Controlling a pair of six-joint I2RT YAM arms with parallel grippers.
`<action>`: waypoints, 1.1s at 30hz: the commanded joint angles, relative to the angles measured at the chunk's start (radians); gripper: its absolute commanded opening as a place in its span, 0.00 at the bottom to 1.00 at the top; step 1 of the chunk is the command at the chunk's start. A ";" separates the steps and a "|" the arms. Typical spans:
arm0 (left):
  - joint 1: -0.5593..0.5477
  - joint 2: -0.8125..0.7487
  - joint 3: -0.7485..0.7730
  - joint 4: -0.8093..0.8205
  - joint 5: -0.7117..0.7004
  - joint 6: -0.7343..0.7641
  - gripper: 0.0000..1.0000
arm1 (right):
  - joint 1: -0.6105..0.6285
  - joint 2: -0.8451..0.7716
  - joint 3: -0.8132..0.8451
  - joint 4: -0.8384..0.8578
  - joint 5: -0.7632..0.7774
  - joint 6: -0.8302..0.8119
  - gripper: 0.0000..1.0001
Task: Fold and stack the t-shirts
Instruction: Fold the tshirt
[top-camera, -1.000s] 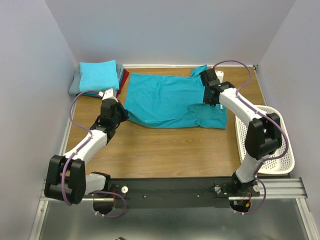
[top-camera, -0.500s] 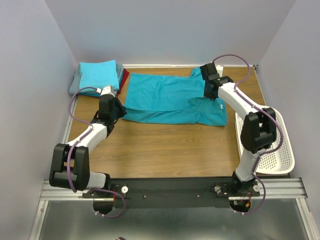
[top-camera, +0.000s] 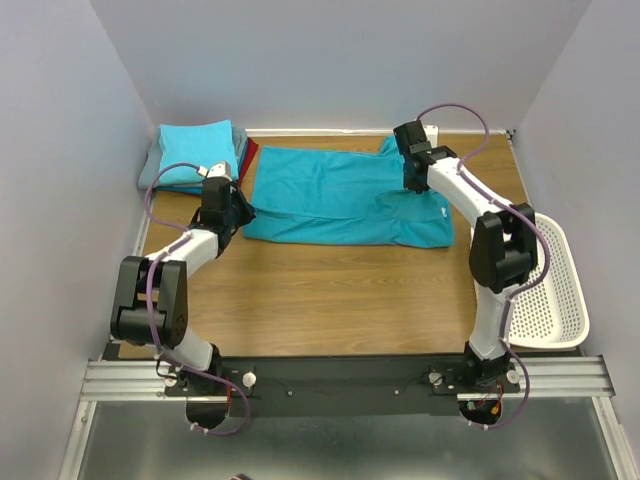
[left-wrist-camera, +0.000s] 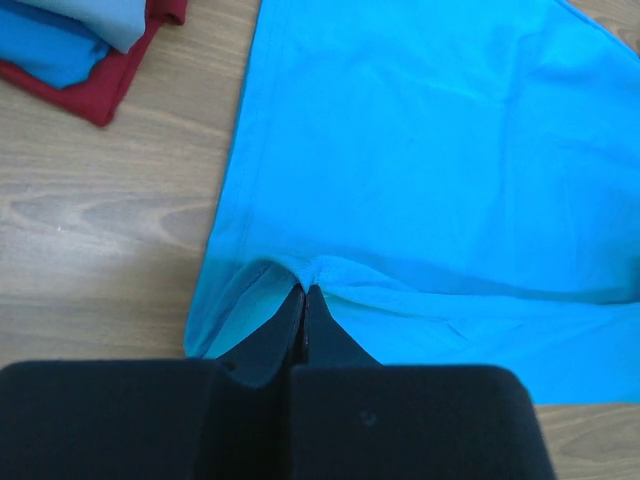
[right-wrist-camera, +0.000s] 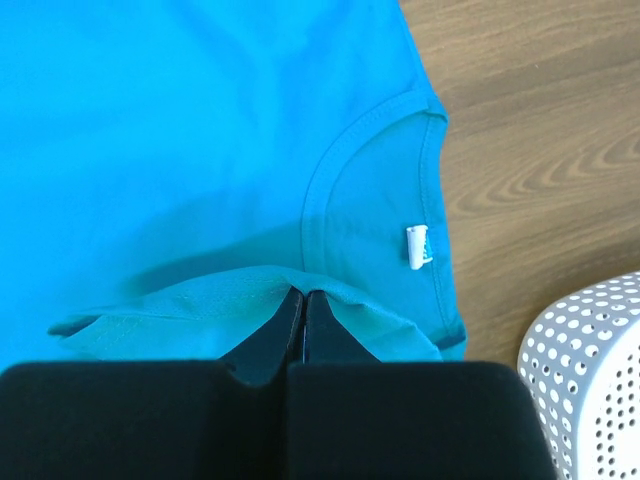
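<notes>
The spread t-shirt (top-camera: 335, 195) lies between left gripper (top-camera: 240, 213) and right gripper (top-camera: 413, 186); the folded stack (top-camera: 198, 152) sits behind the left one, the basket (top-camera: 562, 292) right of the right.

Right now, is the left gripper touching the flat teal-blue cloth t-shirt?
Touching. Left wrist view shows the left gripper pinching a puckered edge fold of the teal-blue t-shirt.

Shows 1 teal-blue t-shirt (top-camera: 330, 195) spread on the wooden tabletop (top-camera: 330, 290) at far centre, long axis left to right, hem leftward, collar (right-wrist-camera: 372, 170) and white label (right-wrist-camera: 417, 246) rightward. Displays 1 small raised pleat at the near left hem corner and 1 more beside the neckline, with the paler inner face exposed there. Shows 1 folded stack (top-camera: 200, 155) just left of it: light turquoise t-shirt (top-camera: 198, 148) on top, grey t-shirt (top-camera: 150, 170) beneath, dark red t-shirt (top-camera: 248, 152) lower still, protruding rightward, near but apart.
</notes>
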 joint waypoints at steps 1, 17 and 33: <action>0.013 0.038 0.039 0.029 0.019 0.010 0.00 | -0.006 0.047 0.051 0.005 0.038 -0.022 0.00; 0.034 0.138 0.092 0.033 0.026 0.018 0.00 | -0.033 0.110 0.095 0.005 0.069 -0.016 0.00; 0.043 0.207 0.157 0.032 0.083 0.044 0.27 | -0.046 0.214 0.200 0.005 0.035 -0.052 0.59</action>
